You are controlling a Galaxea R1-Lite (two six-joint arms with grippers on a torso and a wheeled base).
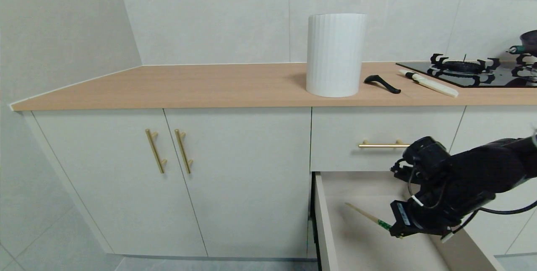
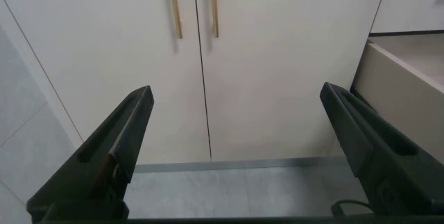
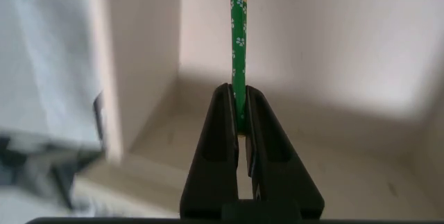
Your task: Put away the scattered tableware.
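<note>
The right claw (image 1: 393, 231) is down over the open drawer (image 1: 325, 220), its jaws clamped on a single chopstick (image 1: 365, 215). It grips the chopstick at the green, flower-patterned end, and the bare wooden length sticks out ahead over the drawer floor, tilted a little upward. In the right wrist view the chopstick (image 3: 238, 57) runs straight out from between the closed claw (image 3: 240, 96) tips, so the hold looks centred. I'd judge a stick like that to be very light and stiff, but thin and smooth. Held so near one end, it could swivel or slide in the pads if it knocked the drawer wall, so it wants lowering close to the bottom before being let go. The left claw (image 2: 236, 96) hangs low in front of the cabinet doors with its jaws wide apart and nothing in them. Up on the worktop (image 1: 209, 86), beside a tall white ribbed canister (image 1: 334, 55), lie a small black curved utensil (image 1: 381, 83) and a pale knife (image 1: 428, 83). Both lie flat and would probably be awkward to pinch, and the knife is best taken by its handle.
</note>
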